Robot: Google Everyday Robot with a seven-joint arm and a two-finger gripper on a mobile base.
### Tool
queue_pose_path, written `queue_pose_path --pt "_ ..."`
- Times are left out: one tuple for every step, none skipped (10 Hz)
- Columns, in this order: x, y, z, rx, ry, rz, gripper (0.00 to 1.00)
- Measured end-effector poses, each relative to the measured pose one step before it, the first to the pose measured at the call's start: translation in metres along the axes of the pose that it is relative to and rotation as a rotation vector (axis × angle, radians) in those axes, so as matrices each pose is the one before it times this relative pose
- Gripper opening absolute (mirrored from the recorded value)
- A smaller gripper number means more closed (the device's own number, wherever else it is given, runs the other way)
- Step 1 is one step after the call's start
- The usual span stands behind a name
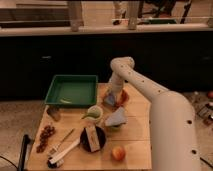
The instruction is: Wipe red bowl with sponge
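The red bowl (121,97) sits at the back middle of the wooden table, mostly covered by my arm's end. My gripper (111,98) is down at the bowl's left rim. A blue-grey sponge (109,99) shows right under the gripper, at the bowl's left edge. The white arm reaches in from the right foreground and bends down onto the bowl.
A green tray (72,90) lies at the back left. A pale green-white cup (94,114), a grey-blue triangular piece (116,118), a black bowl (99,139) with a tan block (91,138), an orange fruit (118,153), a brush (63,151) and dark grapes (45,136) fill the table (135,145).
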Motion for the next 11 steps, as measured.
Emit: queue_pose_path --pt "0.00586 0.01186 -0.00156 -0.01285 0.00057 0.01169 0.0" --pt "0.00604 0.00952 -0.00164 -0.01023 0.00347 0.01316 0.0" --pt "0.00762 0.00917 -0.00162 -0.00906 0.00667 0.01858 0.0" --pt "0.00766 0.0042 -0.00178 -0.00396 0.01166 0.02441 0.0" --pt "0.00679 -0.00019 -0.00234 0.0022 0.0119 0.01958 0.0" --pt "0.00684 -0.00408 -0.00336 0.00681 0.01301 0.0139 0.0" --pt "0.00512 -0.00782 -0.002 0.01383 0.01195 0.00863 0.0" --pt "0.00281 -0.00846 -0.00139 0.01428 0.01112 0.00267 0.0" --pt "0.00196 -0.00949 0.00002 0.01126 0.01067 0.00107 0.0" --pt "-0.0013 -0.01317 0.00152 0.01256 0.01003 -0.00345 0.0" --pt "-0.00052 -0.00795 0.00225 0.00315 0.00624 -0.00241 0.0"
